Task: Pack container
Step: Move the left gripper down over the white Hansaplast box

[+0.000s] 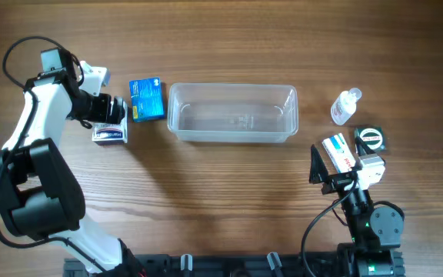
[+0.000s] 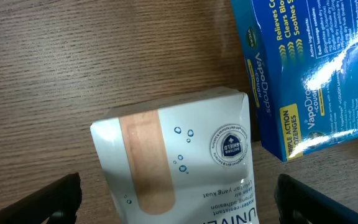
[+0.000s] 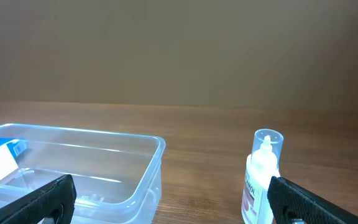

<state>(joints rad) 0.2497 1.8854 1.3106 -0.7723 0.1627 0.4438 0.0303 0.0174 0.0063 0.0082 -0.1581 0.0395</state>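
The clear rectangular container (image 1: 231, 87) stands at the table's middle with nothing in it. In the right wrist view, the container (image 3: 135, 180) is at the lower left. My left gripper (image 1: 112, 117) hangs open over a white plaster box (image 1: 109, 135) left of the container. In the left wrist view that plaster box (image 2: 179, 149) lies between the open gripper's (image 2: 179, 208) black fingertips (image 2: 48, 199), apart from both. My right gripper (image 1: 331, 171) is open near the front right, empty, facing the container. Its fingertips (image 3: 45, 199) overlap the container and a bottle in the right wrist view.
A blue lozenge box (image 1: 146, 99) lies between the plaster box and the container, also seen close up (image 2: 309, 68). At the right are a small white bottle (image 1: 345, 106), a red-and-white box (image 1: 339, 152) and a black-and-green box (image 1: 371, 138). The bottle (image 3: 263, 177) stands by my right fingertip.
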